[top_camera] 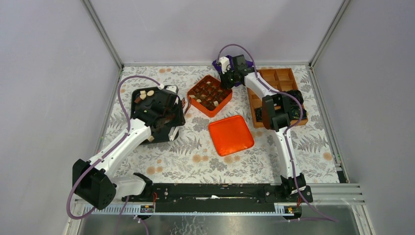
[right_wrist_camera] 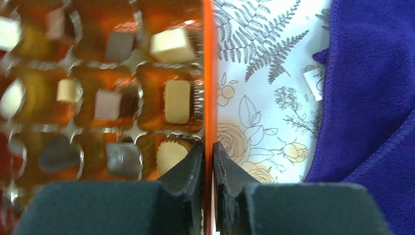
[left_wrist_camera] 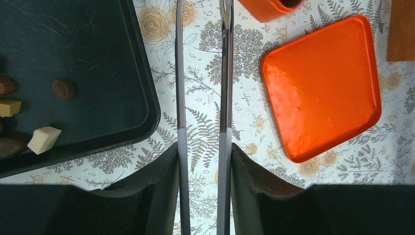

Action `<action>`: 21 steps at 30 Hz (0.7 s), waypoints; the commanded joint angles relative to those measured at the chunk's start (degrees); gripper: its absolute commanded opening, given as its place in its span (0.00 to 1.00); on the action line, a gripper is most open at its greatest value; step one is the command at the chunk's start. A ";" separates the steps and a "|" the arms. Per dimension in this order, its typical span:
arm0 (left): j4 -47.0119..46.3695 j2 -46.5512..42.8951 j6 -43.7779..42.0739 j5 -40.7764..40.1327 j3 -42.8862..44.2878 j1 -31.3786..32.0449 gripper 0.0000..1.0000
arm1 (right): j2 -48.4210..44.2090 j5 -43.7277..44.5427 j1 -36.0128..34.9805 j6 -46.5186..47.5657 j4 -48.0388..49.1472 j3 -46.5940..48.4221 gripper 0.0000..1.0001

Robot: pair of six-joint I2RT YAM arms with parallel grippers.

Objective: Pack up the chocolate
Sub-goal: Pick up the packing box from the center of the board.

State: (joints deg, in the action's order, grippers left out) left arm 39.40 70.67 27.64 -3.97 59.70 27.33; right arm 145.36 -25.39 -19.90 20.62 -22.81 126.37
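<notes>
The table wears a white cloth [top_camera: 195,161] printed with grey ferns and tan roses, and plain pale lilac walls [top_camera: 49,73] with metal corner posts [top_camera: 105,36] close it in. The only label is a small white tag [right_wrist_camera: 317,81] on the single purple cloth [right_wrist_camera: 372,98] at the top centre of the overhead view, and its print is too blurred to read. On the table are one black tray [left_wrist_camera: 147,98] at left, one orange box [top_camera: 210,95] at top centre, one orange lid [top_camera: 231,135] lying flat just below the box, and one wooden box with compartments [top_camera: 284,76] at right. The chocolate [right_wrist_camera: 177,100] sits partly in the orange box, one cream or brown piece to each gold-lined pocket. More pieces [left_wrist_camera: 44,139] lie loose in the tray, and five show at the left edge of the left wrist view. The left gripper [left_wrist_camera: 201,19] holds a pair of long metal tongs between its fingers, over the bare cloth between the tray and the lid. The right gripper [right_wrist_camera: 209,147] pinches the thin right wall of the orange box, one finger inside and one outside.
</notes>
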 commanded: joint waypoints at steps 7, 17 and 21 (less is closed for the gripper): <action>-2.92 -0.75 0.58 -2.27 0.70 -0.26 0.44 | -5.72 1.80 -0.38 4.63 5.50 -0.59 0.00; -3.97 -3.57 0.90 -5.67 -0.28 -0.29 0.43 | -16.59 3.25 -0.49 7.30 15.06 -5.29 0.00; -4.45 -4.17 1.01 -6.20 -0.67 -0.38 0.43 | -20.21 4.52 -0.49 7.91 17.48 -6.32 0.00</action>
State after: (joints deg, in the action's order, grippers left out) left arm 39.33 68.29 27.81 -7.20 59.64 27.27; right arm 136.05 -20.60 -20.08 28.03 -15.51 118.93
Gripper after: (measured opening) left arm 0.437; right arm 0.048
